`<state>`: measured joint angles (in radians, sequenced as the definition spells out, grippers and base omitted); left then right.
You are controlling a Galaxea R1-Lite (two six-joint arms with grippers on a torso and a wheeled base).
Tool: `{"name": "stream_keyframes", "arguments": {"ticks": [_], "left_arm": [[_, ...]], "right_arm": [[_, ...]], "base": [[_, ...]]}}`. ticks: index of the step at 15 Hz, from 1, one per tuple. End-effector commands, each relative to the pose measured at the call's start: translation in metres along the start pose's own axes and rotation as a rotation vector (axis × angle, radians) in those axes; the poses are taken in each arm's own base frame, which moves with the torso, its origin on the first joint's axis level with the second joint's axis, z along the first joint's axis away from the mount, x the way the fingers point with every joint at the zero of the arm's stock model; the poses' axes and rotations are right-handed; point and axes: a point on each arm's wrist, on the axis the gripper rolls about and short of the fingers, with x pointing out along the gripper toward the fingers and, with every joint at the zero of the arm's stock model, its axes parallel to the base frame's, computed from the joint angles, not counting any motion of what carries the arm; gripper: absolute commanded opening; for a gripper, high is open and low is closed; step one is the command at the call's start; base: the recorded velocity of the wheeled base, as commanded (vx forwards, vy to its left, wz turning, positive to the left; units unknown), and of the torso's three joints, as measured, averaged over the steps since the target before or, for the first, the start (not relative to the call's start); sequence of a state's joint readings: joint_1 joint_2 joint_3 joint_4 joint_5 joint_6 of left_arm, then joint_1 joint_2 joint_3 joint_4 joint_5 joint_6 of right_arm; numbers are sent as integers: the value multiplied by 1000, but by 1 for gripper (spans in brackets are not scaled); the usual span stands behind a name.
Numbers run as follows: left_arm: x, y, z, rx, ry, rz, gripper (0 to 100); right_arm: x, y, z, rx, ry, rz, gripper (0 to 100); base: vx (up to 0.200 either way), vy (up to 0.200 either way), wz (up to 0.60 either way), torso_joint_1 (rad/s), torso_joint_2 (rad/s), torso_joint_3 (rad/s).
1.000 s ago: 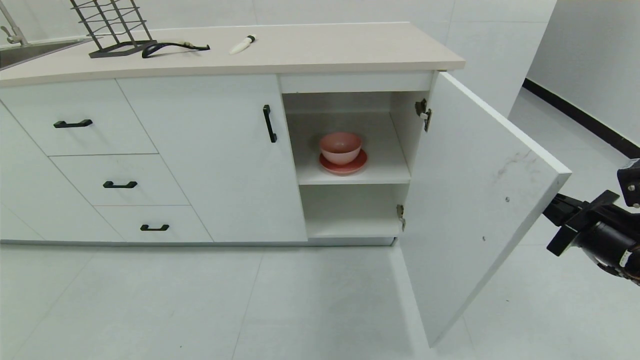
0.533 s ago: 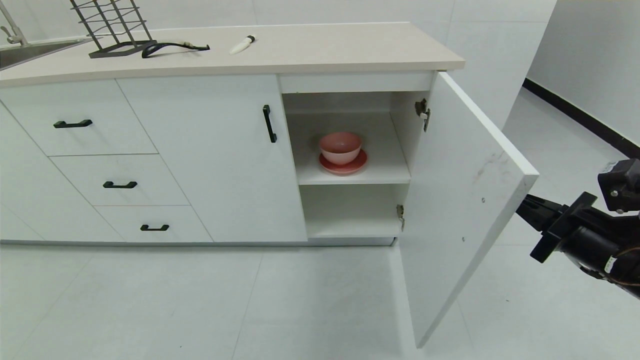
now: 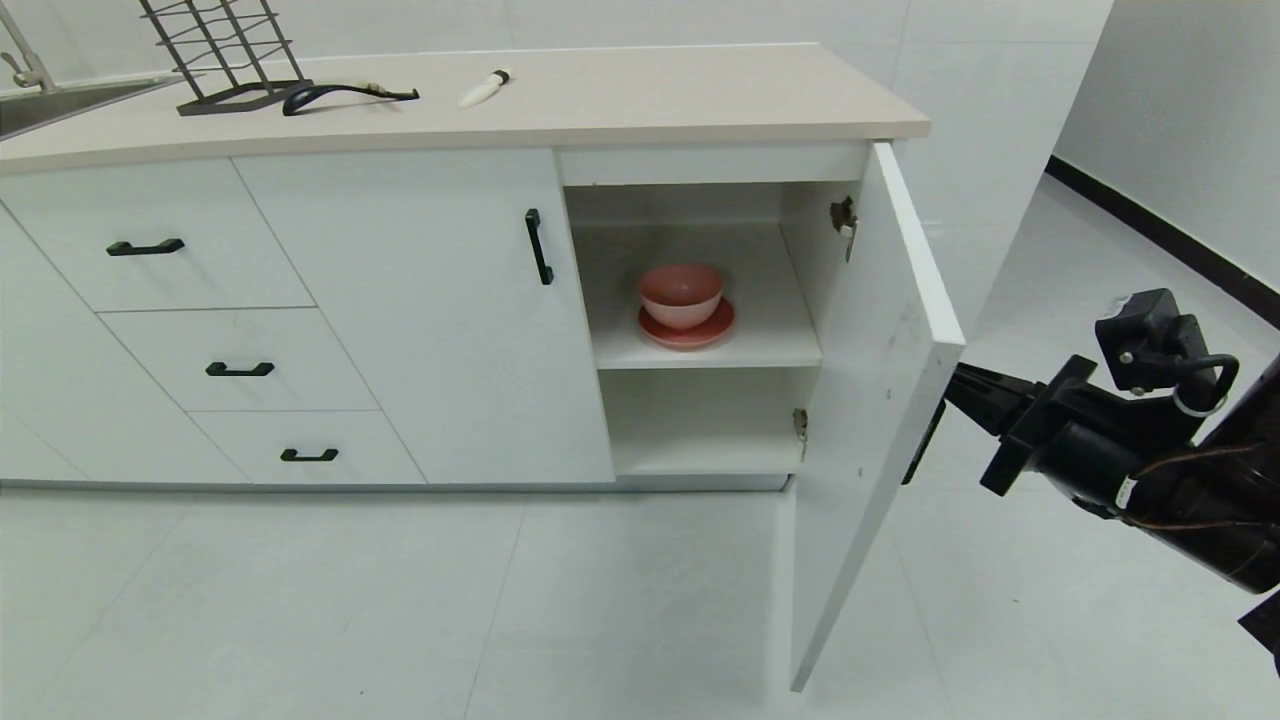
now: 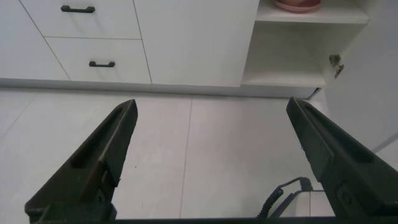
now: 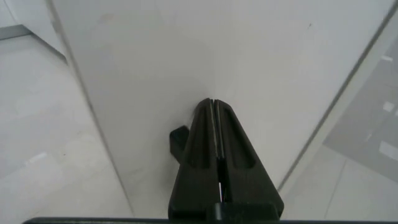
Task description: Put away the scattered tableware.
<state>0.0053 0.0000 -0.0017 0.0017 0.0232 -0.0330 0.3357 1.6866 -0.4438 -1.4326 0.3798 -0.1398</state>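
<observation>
Ok, you had the pink bowl (image 3: 681, 293) sitting on the red plate (image 3: 687, 331), mid-way along the upper shelf (image 3: 765, 347) of the open cabinet. Counter (image 3: 650, 95) above carried a wire rack (image 3: 225, 55), a black utensil (image 3: 345, 95) & a white-handled tool (image 3: 485, 88), w/ the sink (image 3: 60, 100) at far left. Cabinet door (image 3: 860, 400) stood part-open. Your right claw (image 5: 212, 104) was closed, tips against the door's outer face by its black handle (image 3: 920, 440). Your left claw (image 4: 211, 107) was wide open over the floor tiles (image 4: 205, 155), drawers (image 4: 93, 37) ahead.

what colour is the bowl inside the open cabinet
The bowl is pink, on a red plate; best seen in the head view.
</observation>
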Motion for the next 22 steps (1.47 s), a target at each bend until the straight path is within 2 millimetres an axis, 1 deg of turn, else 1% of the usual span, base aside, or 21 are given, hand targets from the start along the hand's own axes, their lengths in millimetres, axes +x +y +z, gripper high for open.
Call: {"name": "stream_keyframes", "arguments": {"ticks": [1, 5, 9, 11, 14, 18, 22], "left_arm": [[0, 0, 0, -1, 0, 1, 100], [0, 0, 0, -1, 0, 1, 100], [0, 0, 0, -1, 0, 1, 100], [0, 0, 0, -1, 0, 2, 100], [0, 0, 0, -1, 0, 2, 100], [0, 0, 0, -2, 0, 1, 100], [0, 0, 0, -2, 1, 2, 100]], "right_arm": [[12, 2, -2, 1, -14, 22, 0], [23, 11, -2, 7, -27, 62, 0], [31, 15, -4, 9, -33, 81, 0], [39, 18, -8, 13, -37, 97, 0], [51, 24, -7, 11, -57, 123, 0], [65, 39, -8, 16, -78, 176, 0], [81, 40, -12, 10, -96, 184, 0]], "base": [[0, 0, 0, 0, 0, 0], [0, 0, 0, 0, 0, 0], [0, 0, 0, 0, 0, 0], [0, 0, 0, 0, 0, 0], [0, 0, 0, 0, 0, 0], [0, 0, 0, 0, 0, 0], [0, 0, 0, 0, 0, 0]]}}
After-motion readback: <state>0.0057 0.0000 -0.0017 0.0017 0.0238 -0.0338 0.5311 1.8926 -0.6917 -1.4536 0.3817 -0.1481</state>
